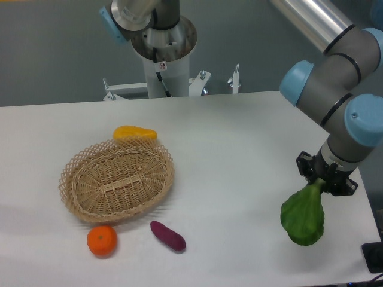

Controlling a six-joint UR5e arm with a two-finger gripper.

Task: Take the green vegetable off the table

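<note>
Green vegetable (303, 217) is what we are after, and we have it by its pale stalk end: the gripper (326, 180) is clamped together on that narrow tip, with the broad dark leafy end hanging down below it. Taking the wicker basket (116, 180) as our landmark, the vegetable sits far to the right of it, close to the right edge of the table (239, 149) and well apart from everything else. The leafy end is clear of the tabletop.

We judge that we are at the end of the lifting step: the grasp is made, and the vegetable is already plainly up off the surface. The next move calls for holding it up, kept steady, since the hold is on a thin tapering stalk and the heavy end could swing or slip out.

Around the basket lie the others: the yellow squash (135, 133) touching its far rim, the orange (102, 240) just in front of it, and the purple piece (167, 235) in front and slightly right
</note>
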